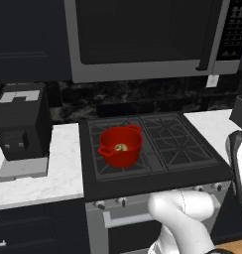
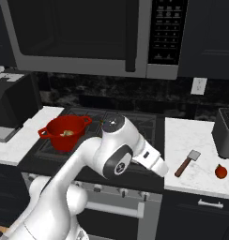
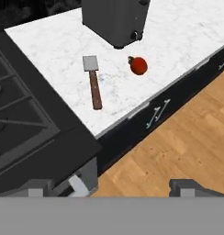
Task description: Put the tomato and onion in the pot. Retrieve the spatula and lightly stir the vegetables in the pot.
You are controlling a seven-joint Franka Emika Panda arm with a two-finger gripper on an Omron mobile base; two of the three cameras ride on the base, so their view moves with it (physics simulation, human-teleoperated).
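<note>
You are looking at the pot (image 1: 120, 145) sitting on the left burner of the stove (image 1: 192, 171), with the onion (image 1: 121, 147) lying inside it on the bottom. From the right base view the same pot (image 2: 64, 133) is showing the pale onion (image 2: 67, 133) in its red interior.

The tomato (image 2: 221, 172) is resting on the white marble surface (image 2: 191, 136) to the right of the stove, near its front edge. The spatula (image 2: 187, 162) is lying flat just to the left of it, blade toward the wall and handle pointing toward the front edge. Tomato and spatula are near each other but apart. A dark toaster (image 2: 225, 132) is standing behind them against the wall.

In the hand view you are seeing the spatula (image 3: 92, 81) and the tomato (image 3: 139, 65) side by side on the surface, with the toaster (image 3: 114, 18) beyond them and the wooden floor (image 3: 178, 142) below the cabinet front.

The gripper (image 3: 111, 187) is hanging out past the front of the stove, above the floor and well short of both things. Its two fingertips (image 3: 186, 187) are standing wide apart with nothing between them. The arm (image 2: 111, 150) is reaching across the stove front toward the right.
</note>
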